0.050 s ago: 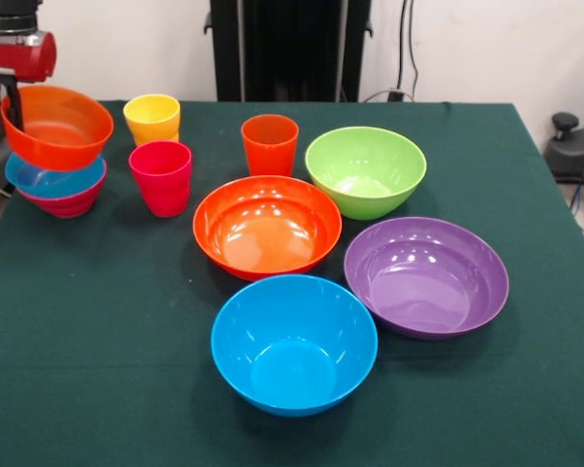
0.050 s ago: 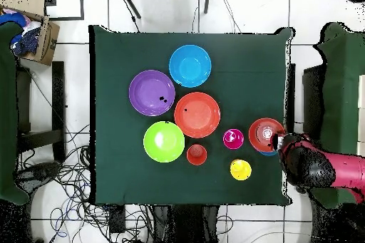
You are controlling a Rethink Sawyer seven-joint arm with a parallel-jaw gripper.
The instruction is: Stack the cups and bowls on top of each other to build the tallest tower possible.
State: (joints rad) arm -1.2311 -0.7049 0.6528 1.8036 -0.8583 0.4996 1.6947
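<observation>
My gripper (image 1: 12, 107) is at the table's far left, shut on the left rim of the small translucent orange bowl (image 1: 58, 126). That bowl hangs tilted just over a small translucent blue bowl (image 1: 54, 179), which is nested in a magenta bowl (image 1: 66, 204). The yellow cup (image 1: 152, 118), red-pink cup (image 1: 161, 177) and orange cup (image 1: 270, 144) stand upright and apart. Beside them sit the large orange bowl (image 1: 267, 226), lime green bowl (image 1: 366, 171), purple bowl (image 1: 426, 276) and blue bowl (image 1: 294, 342). From overhead, the gripper (image 2: 279, 140) is at the orange bowl's (image 2: 264, 133) edge.
All pieces but the held small orange bowl rest on a dark green cloth (image 1: 97, 321) covering the table. The small pile sits close to the cloth's left edge in the front view. A black stand (image 1: 290, 49) rises behind the table. Cables (image 2: 64, 176) lie on the floor.
</observation>
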